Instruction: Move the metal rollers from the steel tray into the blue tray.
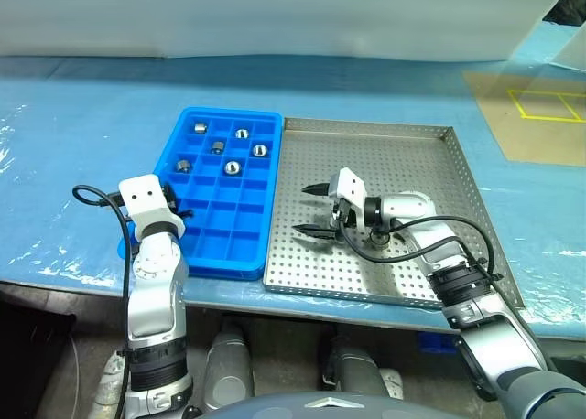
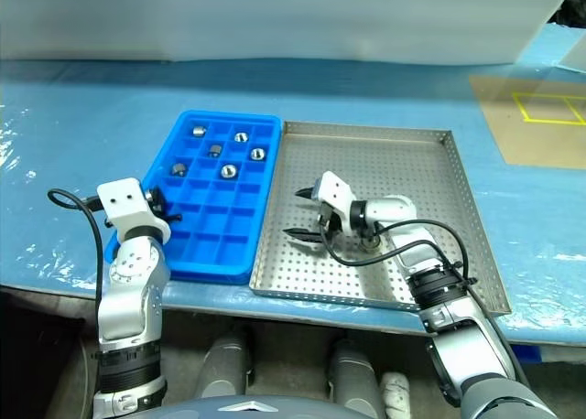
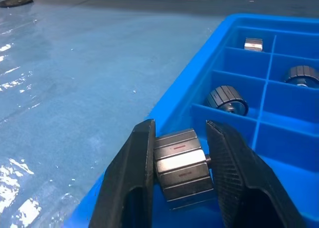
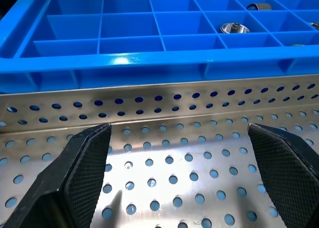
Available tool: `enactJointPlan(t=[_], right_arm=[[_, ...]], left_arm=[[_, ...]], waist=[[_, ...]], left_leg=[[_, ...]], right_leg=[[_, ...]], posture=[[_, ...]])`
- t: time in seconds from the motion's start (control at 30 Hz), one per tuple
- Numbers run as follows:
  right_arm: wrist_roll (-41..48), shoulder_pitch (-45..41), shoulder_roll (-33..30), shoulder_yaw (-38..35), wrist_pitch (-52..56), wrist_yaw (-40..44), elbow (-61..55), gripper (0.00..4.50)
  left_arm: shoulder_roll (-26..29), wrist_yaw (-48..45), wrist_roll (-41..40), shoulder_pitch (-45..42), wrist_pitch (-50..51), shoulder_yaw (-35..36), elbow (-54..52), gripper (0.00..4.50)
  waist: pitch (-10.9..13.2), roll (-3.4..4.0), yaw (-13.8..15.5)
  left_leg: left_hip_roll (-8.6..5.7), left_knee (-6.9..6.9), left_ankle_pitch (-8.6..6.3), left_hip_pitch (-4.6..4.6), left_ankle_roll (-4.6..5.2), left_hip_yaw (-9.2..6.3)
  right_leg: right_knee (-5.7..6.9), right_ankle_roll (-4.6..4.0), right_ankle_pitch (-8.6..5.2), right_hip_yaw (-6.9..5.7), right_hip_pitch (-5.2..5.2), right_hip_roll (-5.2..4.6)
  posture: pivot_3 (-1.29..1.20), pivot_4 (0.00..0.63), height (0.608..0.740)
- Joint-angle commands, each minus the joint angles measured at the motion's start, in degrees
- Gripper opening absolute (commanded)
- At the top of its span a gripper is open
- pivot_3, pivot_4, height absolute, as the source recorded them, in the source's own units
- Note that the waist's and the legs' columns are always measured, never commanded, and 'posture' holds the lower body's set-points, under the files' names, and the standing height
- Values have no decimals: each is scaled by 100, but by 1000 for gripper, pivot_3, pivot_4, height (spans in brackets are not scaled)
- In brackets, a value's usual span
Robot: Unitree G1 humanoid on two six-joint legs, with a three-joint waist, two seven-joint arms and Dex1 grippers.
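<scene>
The blue tray point(image 1: 220, 220) lies left of the steel tray point(image 1: 403, 163), and the two touch. Several metal rollers point(image 1: 233, 167) sit in the blue tray's far compartments. My left gripper point(image 3: 180, 133) is shut on one metal roller point(image 3: 182, 163) at the blue tray's near left edge, pointing level over its rim. My right gripper point(image 1: 302, 209) stands open and low over the steel tray's perforated base point(image 4: 164, 178), nothing between its fingers point(image 4: 87, 163). It points toward the blue tray's wall point(image 4: 124, 63). A metal roller under my right wrist sits on the steel tray.
Both trays rest on a blue plastic-covered table point(image 1: 82, 117) whose front edge runs just below them. A brown board with yellow tape point(image 1: 540, 117) lies at the back right. A white sheet point(image 1: 275, 16) lines the back.
</scene>
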Motion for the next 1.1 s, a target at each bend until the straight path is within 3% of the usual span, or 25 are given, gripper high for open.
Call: enactJointPlan(t=[0.03, 0.27, 0.57, 0.9, 1.1], right_arm=[[18, -3, -40, -54, -69, 22, -241, 4500], [-5, 63, -109, -42, -63, 54, -337, 4500], [724, 22, 43, -580, 713, -168, -897, 4500], [1278, 303, -117, -1187, 1642, -677, -1683, 4500], [1302, 611, -230, -1435, 1743, -1072, -2028, 4500]], left_arm=[[-14, 54, 64, 85, 66, -112, -408, 1222], [-1, -57, -8, 296, 295, -292, -525, 1222], [309, -1086, -556, 82, 428, -782, -603, 4305], [807, -3231, -1981, -1148, 594, -1414, -14, 4305], [1447, -4633, -2210, -1678, 601, -2080, 842, 4305]], waist=[[0, 0, 0], [0, 0, -2], [0, 0, -6], [-2, 3, -42], [-5, 8, -181]], left_leg=[[0, -1, 0, 0, 0, 0], [0, 0, 0, 0, 0, 0], [-1, 0, 0, 2, 0, 0], [-4, 1, 3, 7, -4, 4], [-3, -7, 10, 21, -15, 9]], right_leg=[[0, 0, 0, 0, 0, 0], [0, 0, 0, 0, 0, 0], [2, 0, 0, 1, 0, 0], [6, 1, 1, 9, 1, 0], [12, 1, 1, 16, 1, 6]], posture=[[111, 150, 740], [105, 150, 740], [62, 150, 740], [-54, 150, 740], [-132, 150, 740]])
